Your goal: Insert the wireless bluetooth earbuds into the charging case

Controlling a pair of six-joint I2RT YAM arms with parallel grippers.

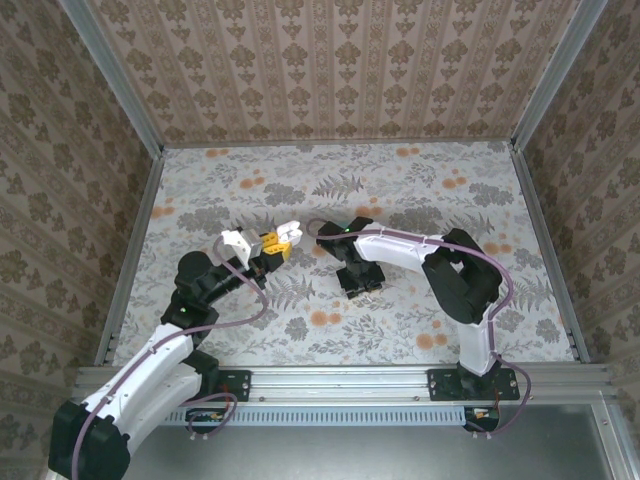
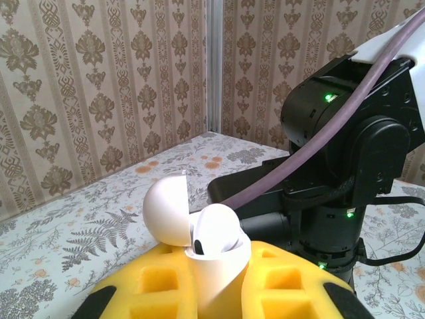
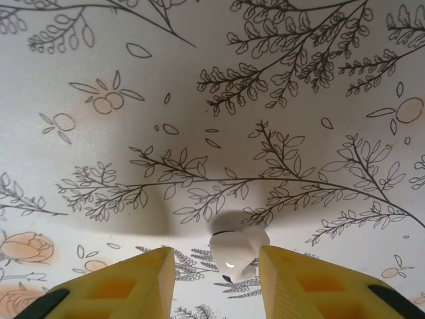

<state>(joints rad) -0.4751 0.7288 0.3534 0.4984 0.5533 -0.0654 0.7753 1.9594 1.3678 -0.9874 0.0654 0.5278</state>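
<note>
My left gripper (image 2: 216,289) is shut on the white charging case (image 2: 214,269), which stands upright between its yellow fingers (image 2: 143,286). The case's round lid (image 2: 166,211) is flipped open to the left, and one white earbud (image 2: 216,229) sits in the case. In the top view the left gripper (image 1: 283,239) holds the case (image 1: 291,231) left of centre. A second white earbud (image 3: 238,249) lies on the table between the yellow fingers (image 3: 312,286) of my right gripper (image 3: 216,286). It lies close against the right finger, with a gap to the left one; the jaws are open.
The floral table (image 1: 400,190) is walled in by patterned panels on three sides. My right arm's black wrist (image 2: 345,146) and its purple cable stand close in front of the left gripper. In the top view the right gripper (image 1: 358,283) points down near centre.
</note>
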